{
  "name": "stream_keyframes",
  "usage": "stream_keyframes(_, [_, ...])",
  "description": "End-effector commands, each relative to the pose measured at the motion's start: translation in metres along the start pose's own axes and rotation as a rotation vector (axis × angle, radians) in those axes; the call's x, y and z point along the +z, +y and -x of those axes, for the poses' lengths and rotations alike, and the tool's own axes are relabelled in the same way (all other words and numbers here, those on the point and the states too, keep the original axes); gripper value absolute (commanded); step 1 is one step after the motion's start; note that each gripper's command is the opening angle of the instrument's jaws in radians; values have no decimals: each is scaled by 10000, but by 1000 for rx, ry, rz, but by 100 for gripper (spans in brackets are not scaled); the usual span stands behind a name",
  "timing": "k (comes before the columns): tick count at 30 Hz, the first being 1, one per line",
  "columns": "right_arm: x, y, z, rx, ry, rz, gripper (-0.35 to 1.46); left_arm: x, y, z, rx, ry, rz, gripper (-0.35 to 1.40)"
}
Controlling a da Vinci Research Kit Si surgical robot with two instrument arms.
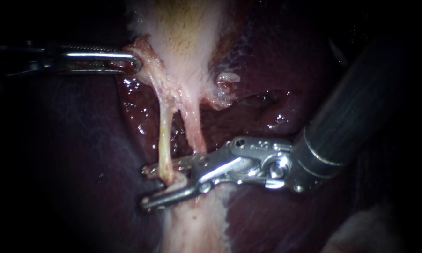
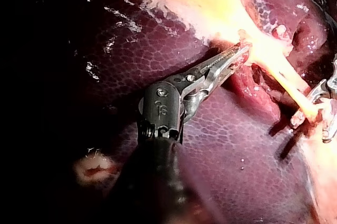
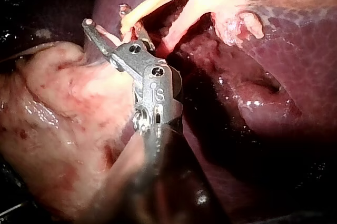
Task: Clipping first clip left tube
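Observation:
The pale gallbladder (image 1: pixel 187 37) narrows downward into two tubes. The yellowish left tube (image 1: pixel 164 136) runs down between the jaws of my right instrument (image 1: pixel 144 186). Those jaws stand open, one on each side of the tube, and a gap shows around it. The pinker right tube (image 1: pixel 195 131) passes behind the upper jaw. My left instrument (image 1: pixel 135 63) is shut on the tissue at the gallbladder's left edge and holds it taut. The left wrist view shows that grip (image 2: pixel 239 55) and the left tube (image 2: pixel 295 89). In the right wrist view the open jaws (image 3: pixel 105 16) straddle the left tube (image 3: pixel 145 8).
Dark liver (image 1: pixel 79 150) lies to both sides and behind the tubes, wet and glistening. A pale tissue band (image 1: pixel 196 229) continues below the right instrument's jaws. A small ragged tag of tissue (image 1: pixel 227 79) sits right of the gallbladder's neck.

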Motion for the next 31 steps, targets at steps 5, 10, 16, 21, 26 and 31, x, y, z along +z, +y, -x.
stream_keyframes(5, [-3,4,1,6,0,1,19,0,0,0,0,0,0,-35])
stream_keyframes(10, [-5,6,2,6,0,0,-12,0,0,0,0,0,0,-35])
stream_keyframes(16, [-6,6,2,101,-20,-29,-35,0,0,0,0,0,0,-35])
stream_keyframes(21, [-6,6,6,91,-86,-49,-35,0,0,0,0,0,0,-35])
stream_keyframes(26, [-4,7,11,85,-91,-55,-35,0,0,0,0,0,0,-35])
stream_keyframes(31, [-6,10,12,91,-91,-55,-35,0,1,0,0,0,0,-35])
